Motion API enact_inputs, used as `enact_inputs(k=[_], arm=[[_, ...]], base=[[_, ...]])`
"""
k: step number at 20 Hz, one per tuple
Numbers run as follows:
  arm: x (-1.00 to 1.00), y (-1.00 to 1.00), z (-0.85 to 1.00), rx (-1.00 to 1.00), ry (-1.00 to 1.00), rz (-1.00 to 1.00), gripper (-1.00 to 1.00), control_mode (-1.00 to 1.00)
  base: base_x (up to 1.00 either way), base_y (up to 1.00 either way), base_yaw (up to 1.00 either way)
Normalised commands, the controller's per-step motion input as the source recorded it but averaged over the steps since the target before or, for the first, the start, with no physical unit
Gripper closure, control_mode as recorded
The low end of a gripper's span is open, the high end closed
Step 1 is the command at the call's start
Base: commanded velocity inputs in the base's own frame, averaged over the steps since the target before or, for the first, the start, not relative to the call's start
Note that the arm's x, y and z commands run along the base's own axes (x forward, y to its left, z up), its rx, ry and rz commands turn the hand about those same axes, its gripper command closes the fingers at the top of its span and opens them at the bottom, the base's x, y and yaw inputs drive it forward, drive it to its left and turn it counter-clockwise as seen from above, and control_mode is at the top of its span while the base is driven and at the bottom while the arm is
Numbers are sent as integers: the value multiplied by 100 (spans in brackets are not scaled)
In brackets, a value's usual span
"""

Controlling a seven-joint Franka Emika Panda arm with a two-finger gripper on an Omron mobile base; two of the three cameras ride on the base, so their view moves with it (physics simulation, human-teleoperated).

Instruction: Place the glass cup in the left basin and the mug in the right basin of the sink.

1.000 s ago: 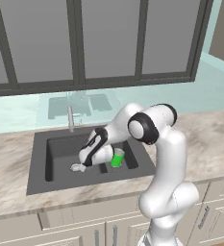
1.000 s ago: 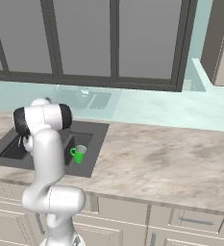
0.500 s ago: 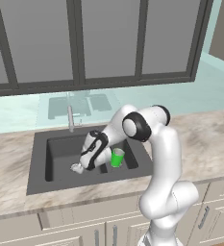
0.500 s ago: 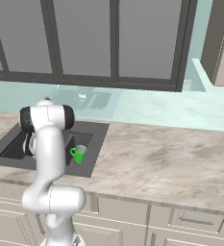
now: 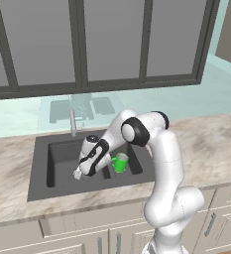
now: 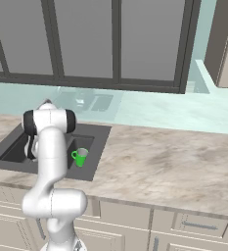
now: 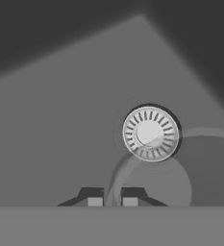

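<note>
Over the left basin point(image 5: 62, 158) floor the glass cup point(image 7: 147, 185) is pinched by the gripper point(image 7: 112, 198); tipping is risked if dropped tilted.

The left basin point(image 5: 60, 158) lies bare around the claw point(image 5: 78, 173); the faucet point(image 5: 72, 122) rises behind, and the mug point(image 5: 120, 162) stands in the right basin point(image 5: 132, 166), apparently past the divider.

— Where's the mug point(image 5: 120, 162)?
— Bright green, upright in the right basin point(image 5: 132, 166) of the dark sink point(image 5: 40, 171).
— The glass cup point(image 7: 147, 166)?
— See-through, low in the left basin point(image 5: 62, 161), over its round silver drain point(image 7: 150, 133).
</note>
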Motion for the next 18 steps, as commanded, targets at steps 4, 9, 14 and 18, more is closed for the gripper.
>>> enact_inputs(k=[4,9,14,18], arm=[[20,4,-22,-2,5,3,100,-100],[18,3,-26,-4,7,2,100,-100],[9,0,-30,-4,11,2,100,-100],[0,-2,-32,-3,8,3,100,-100]], base=[[0,0,0],[0,0,0],[0,0,0],[0,0,0]])
